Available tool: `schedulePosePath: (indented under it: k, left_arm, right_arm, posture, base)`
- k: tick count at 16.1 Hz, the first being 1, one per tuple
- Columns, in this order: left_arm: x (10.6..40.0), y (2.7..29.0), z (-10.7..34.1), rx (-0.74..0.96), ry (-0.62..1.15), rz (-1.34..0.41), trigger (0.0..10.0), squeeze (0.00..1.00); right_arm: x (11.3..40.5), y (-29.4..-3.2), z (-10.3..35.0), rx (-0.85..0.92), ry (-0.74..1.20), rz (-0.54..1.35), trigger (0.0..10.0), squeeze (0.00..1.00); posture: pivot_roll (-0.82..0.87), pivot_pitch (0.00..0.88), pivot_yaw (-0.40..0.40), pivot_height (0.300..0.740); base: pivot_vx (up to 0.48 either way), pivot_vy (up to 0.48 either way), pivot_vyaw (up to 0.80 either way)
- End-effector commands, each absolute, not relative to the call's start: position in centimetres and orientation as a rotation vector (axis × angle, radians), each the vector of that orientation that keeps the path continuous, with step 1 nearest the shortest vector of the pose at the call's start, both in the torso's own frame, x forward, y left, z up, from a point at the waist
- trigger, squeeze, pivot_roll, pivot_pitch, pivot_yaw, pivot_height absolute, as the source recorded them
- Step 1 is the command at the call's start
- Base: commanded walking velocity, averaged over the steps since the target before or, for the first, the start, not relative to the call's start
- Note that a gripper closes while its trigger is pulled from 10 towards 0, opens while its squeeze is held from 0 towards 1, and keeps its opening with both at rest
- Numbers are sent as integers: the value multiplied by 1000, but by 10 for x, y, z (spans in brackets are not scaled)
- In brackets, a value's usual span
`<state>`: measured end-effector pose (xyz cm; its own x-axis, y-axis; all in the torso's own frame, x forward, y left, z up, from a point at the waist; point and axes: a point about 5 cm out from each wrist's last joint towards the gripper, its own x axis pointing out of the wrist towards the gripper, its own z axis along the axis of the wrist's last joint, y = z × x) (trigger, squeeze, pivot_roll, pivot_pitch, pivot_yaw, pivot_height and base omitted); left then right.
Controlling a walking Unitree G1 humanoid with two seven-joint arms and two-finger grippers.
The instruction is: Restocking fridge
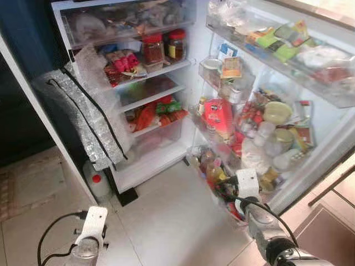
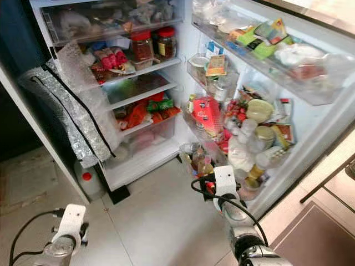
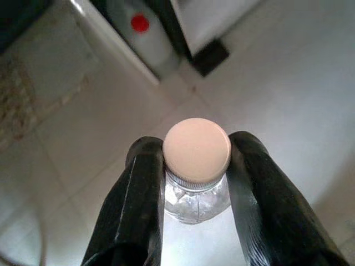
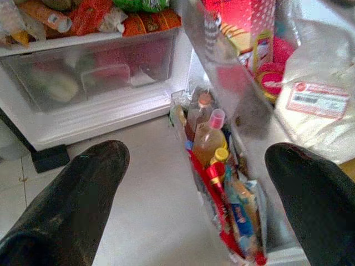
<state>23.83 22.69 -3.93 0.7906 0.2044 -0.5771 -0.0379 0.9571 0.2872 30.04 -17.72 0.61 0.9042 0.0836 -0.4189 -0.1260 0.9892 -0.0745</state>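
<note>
The fridge (image 1: 148,166) stands open before me, its inner shelves packed with jars and packets. The door (image 1: 327,149) swings out to the right, with full racks. My left gripper (image 3: 195,160) is shut on the neck of a clear bottle (image 3: 197,147) with a pale round cap, held low over the floor at the lower left. My right gripper (image 4: 197,160) is open, fingers wide apart, close in front of the lowest door rack (image 4: 244,221), which holds several bottles (image 4: 208,138) and packets.
A white jug with a red cap (image 1: 97,184) stands on the floor by the fridge's left corner. A silver padded bag (image 1: 83,119) hangs over that side. Pale floor tiles (image 1: 172,221) lie between my arms. A wooden frame (image 1: 333,191) is at right.
</note>
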Motion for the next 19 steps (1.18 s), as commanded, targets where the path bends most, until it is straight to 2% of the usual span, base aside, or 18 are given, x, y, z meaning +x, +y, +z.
schedulePosePath:
  k: [1, 5, 6, 7, 9, 14, 17, 19]
  left_arm:
    - [238, 226, -38, 216, 603, 154, 10000, 0]
    - [245, 220, -25, 146, 419, 119, 10000, 0]
    - [283, 213, 9, 159, 278, 98, 10000, 0]
    - [330, 199, 63, 122, 68, 71, 10000, 0]
    - [350, 184, 110, 33, -160, 21, 10000, 0]
    - [360, 161, 148, 102, -309, -97, 10000, 0]
    - [342, 151, 134, 158, -345, -146, 10000, 0]
    - [339, 152, 132, 136, -344, -134, 10000, 0]
  right_arm:
    - [295, -181, 0, -90, 464, 94, 10000, 0]
    - [285, -185, -10, -77, 525, 65, 10000, 0]
    - [284, -186, -12, -71, 536, 59, 10000, 0]
    - [283, -186, -13, -61, 549, 49, 10000, 0]
    - [280, -187, -16, -40, 568, 36, 10000, 0]
    - [275, -190, -22, -24, 614, 8, 10000, 0]
    - [268, -198, -27, -21, 662, -21, 10000, 0]
    - [267, -200, -28, -26, 670, -29, 10000, 0]
  posture:
    - [39, 17, -57, 740]
    - [33, 23, -65, 740]
    - [33, 23, -65, 740]
    - [31, 25, -66, 740]
    - [29, 26, -66, 740]
    - [29, 16, -77, 740]
    - [10, 25, -75, 740]
    - [3, 41, -72, 740]
  base:
    - [0, 0, 0]
    - [0, 0, 0]
    - [0, 0, 0]
    - [0, 0, 0]
    - [0, 0, 0]
    - [0, 0, 0]
    - [0, 0, 0]
    - [0, 0, 0]
